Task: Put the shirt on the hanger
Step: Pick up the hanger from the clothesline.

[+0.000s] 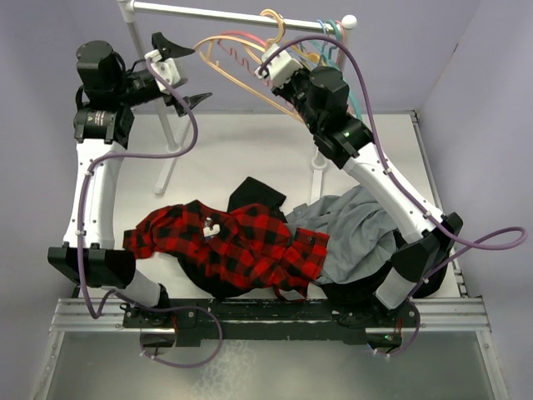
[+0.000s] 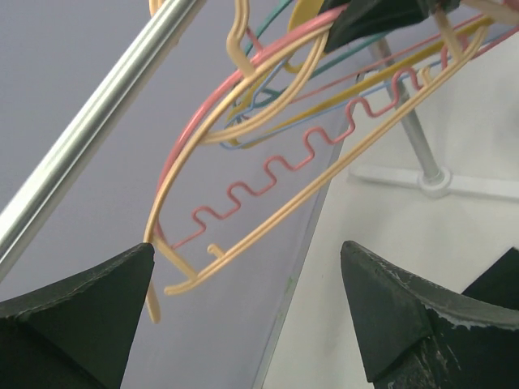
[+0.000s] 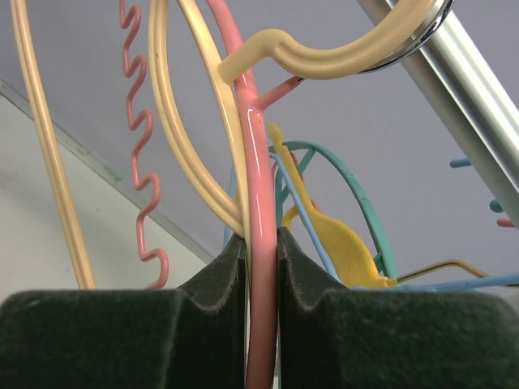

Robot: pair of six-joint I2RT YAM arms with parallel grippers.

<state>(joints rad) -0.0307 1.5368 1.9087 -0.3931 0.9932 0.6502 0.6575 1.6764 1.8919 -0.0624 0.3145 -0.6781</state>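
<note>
On the table [image 1: 250, 150] the shirt [image 1: 241, 246] is seen crumpled at the near edge, well apart from the rail [image 1: 233, 15] on which the hanger [image 3: 324, 61] is hooked. The pink hanger [image 3: 253, 146] is pinched by the right gripper [image 3: 261, 251]; the left gripper [image 2: 247, 247] is held spread wide.

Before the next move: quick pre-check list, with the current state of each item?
1. Pale tan triangular hanger alone in right fingers: not ok, they clamp pink wavy-bar hanger.
2. Its hook over silver rail: ok.
3. Left fingers open, empty: ok.
4. Red-and-black plaid shirt loose on white table: ok.
5. Shirt clear of grey garment: not ok, touching.
</note>
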